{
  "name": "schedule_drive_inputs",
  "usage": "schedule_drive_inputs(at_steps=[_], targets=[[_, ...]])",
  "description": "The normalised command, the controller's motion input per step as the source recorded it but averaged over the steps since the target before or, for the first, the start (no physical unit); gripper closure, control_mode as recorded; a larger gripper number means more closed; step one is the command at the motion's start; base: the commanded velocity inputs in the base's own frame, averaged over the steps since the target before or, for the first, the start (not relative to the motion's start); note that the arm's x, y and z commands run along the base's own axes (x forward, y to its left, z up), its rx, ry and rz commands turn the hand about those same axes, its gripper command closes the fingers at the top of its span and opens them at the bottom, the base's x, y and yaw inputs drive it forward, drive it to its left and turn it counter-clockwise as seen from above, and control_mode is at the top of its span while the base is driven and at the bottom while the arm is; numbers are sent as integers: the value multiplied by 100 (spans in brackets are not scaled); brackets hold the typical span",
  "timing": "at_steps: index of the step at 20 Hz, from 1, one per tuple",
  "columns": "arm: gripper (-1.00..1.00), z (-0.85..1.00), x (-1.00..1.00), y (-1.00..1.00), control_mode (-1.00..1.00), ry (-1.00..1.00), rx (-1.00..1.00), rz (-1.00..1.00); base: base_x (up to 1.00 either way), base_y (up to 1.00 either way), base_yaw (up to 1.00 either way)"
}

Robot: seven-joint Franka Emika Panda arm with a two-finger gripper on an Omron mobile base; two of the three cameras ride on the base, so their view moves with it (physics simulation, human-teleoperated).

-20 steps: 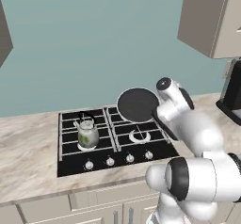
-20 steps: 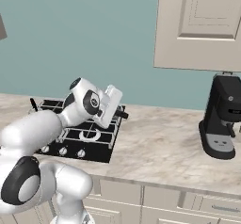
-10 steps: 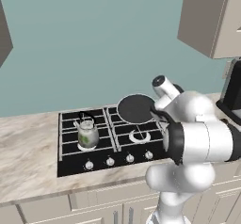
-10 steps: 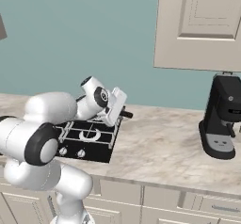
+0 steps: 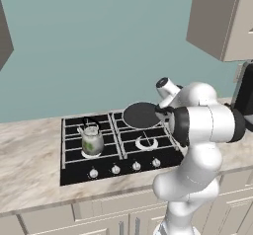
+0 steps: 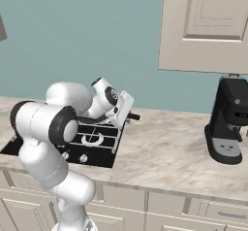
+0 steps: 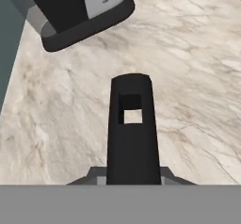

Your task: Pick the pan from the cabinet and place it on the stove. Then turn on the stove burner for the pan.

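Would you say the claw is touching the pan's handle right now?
Touching: in the hand view the black handle rises straight from between the shut claw, and in the left base view the pan hangs above the stove.

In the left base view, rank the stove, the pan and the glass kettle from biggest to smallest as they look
1. The stove, by far the widest.
2. The pan, about one burner across.
3. The glass kettle, smallest, though it sits slightly nearer the camera than the pan.
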Motion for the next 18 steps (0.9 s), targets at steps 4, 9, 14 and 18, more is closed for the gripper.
schedule_drive_inputs(at_steps=[4,9,14,18], targets=[[100,-33,32,-1,-100,0,0,0,0,0,0],[100,-29,29,0,-100,2,0,0,0,0,0],[100,-26,35,0,-100,2,0,0,0,0,0],[100,-29,38,0,-100,3,0,0,0,0,0]])
